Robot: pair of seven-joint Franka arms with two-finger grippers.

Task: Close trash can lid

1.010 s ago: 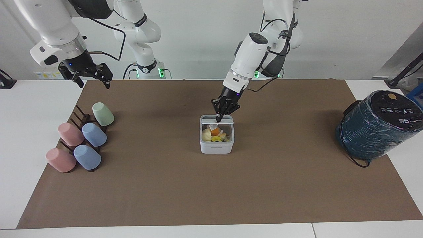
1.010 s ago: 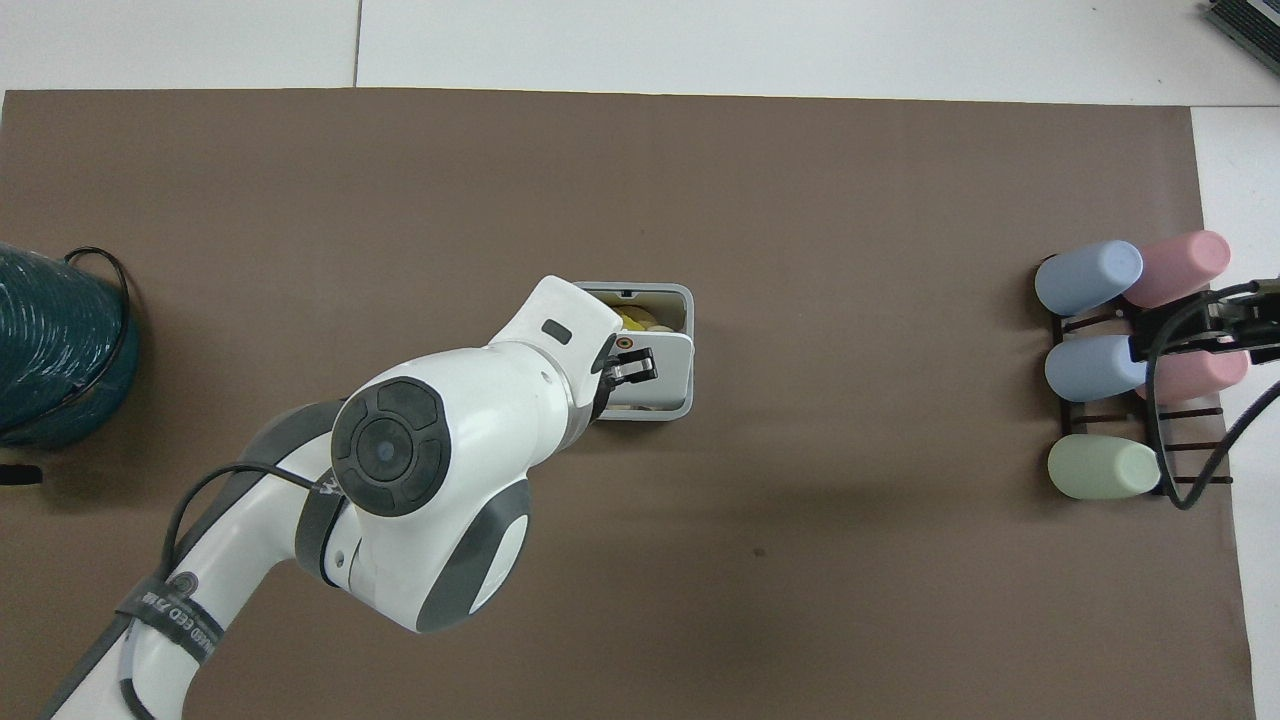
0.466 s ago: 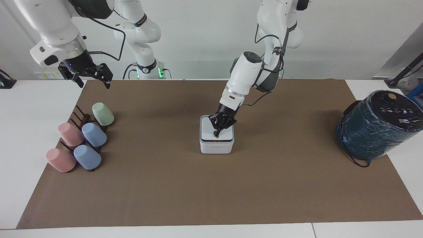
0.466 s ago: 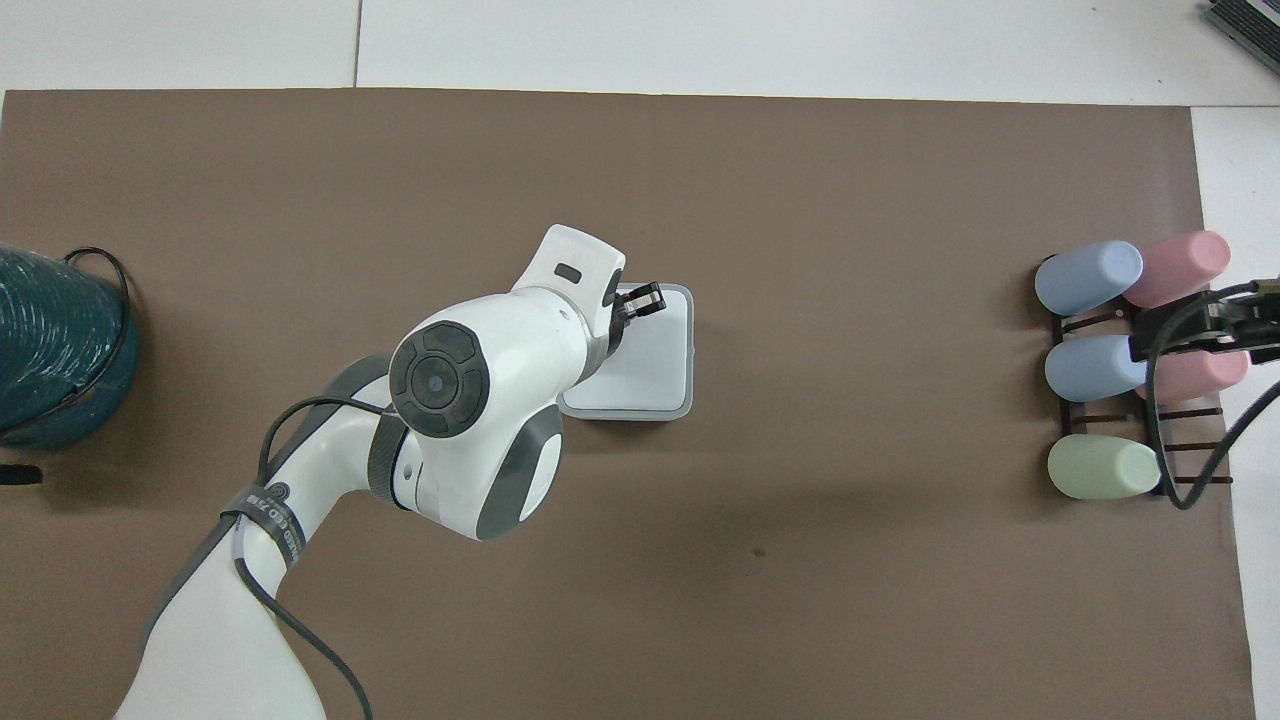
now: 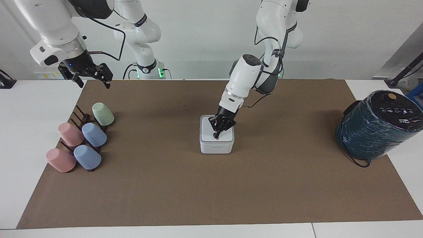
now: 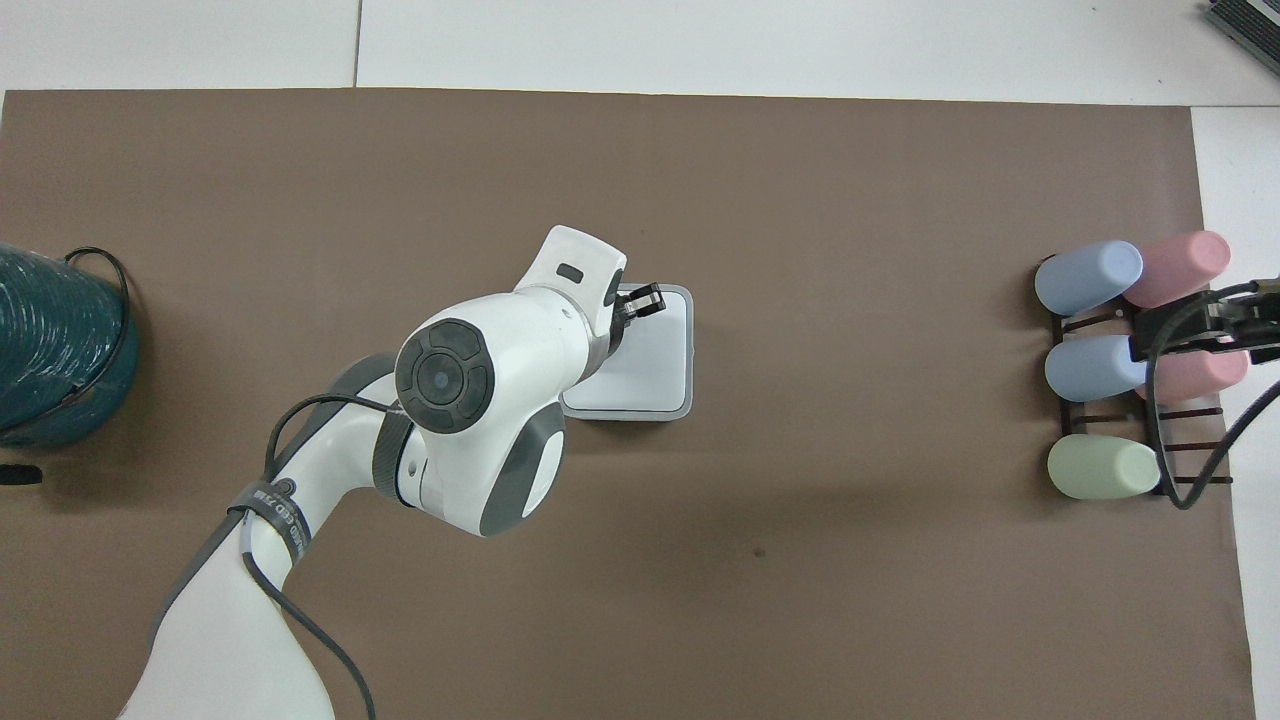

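Trash can (image 5: 216,145) mid-mat, lid (image 5: 211,131) flat on top. Left gripper (image 5: 216,135) tip down on lid at its 6 o'clock edge in facing view, fingers pinched together, gripping nothing. Right gripper (image 5: 90,76) waits, spread, at 12 o'clock above cup rack (image 5: 77,122).

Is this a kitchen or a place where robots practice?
Probably a robot practice lab, not a kitchen. Two white arms stand at a plain table with a brown mat. The left gripper presses the lid of a small trash can, and cups sit on a rack.
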